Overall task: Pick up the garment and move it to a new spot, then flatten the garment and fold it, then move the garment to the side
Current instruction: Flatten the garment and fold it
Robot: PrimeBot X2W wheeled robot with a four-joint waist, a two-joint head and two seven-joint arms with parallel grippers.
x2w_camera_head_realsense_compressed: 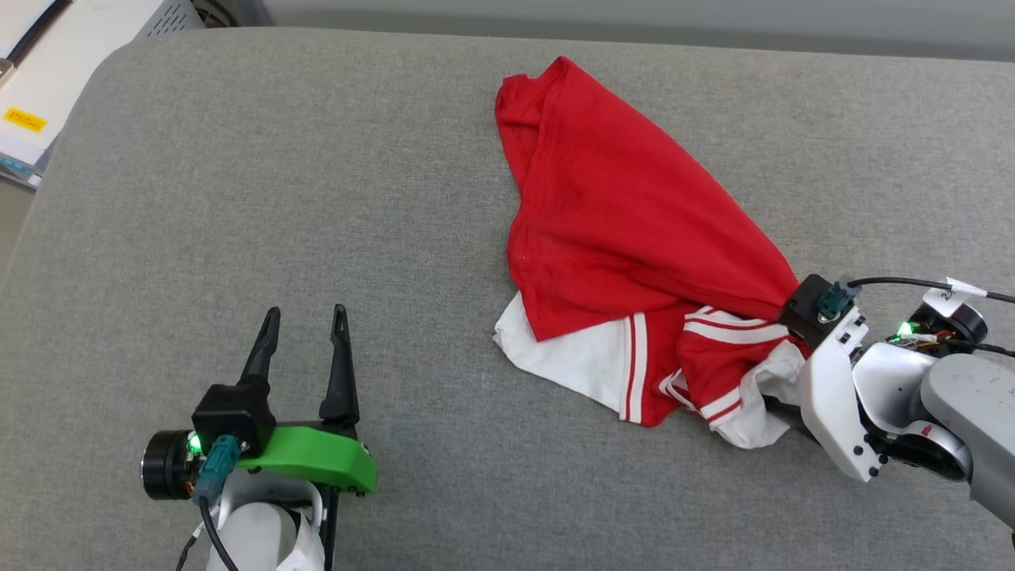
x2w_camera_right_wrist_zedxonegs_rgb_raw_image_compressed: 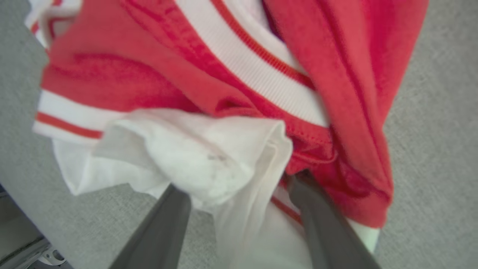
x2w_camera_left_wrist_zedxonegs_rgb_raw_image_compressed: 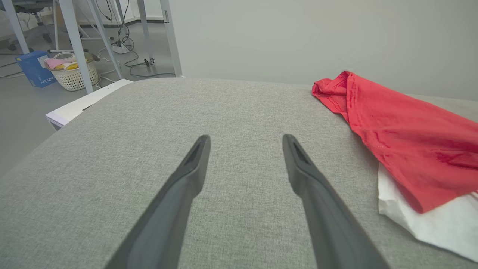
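Garment: lies crumpled on right half of grey padded surface; red body reaches toward far edge, white striped sleeves bunch toward near edge.
Handling (judged): light, limp jersey; sags and bunches when lifted, drags on the fabric cover; not fragile.
Right gripper: fingers spread wide; sleeve folds heaped between and over them; no pinch visible.
Left gripper: fingers spread, nothing between; sits over near-left area, well apart from cloth.
Grip point (judged): shoulder seam or hem edge, through few layers, not the heap.
Risk: catches several layers together, hampers flattening.
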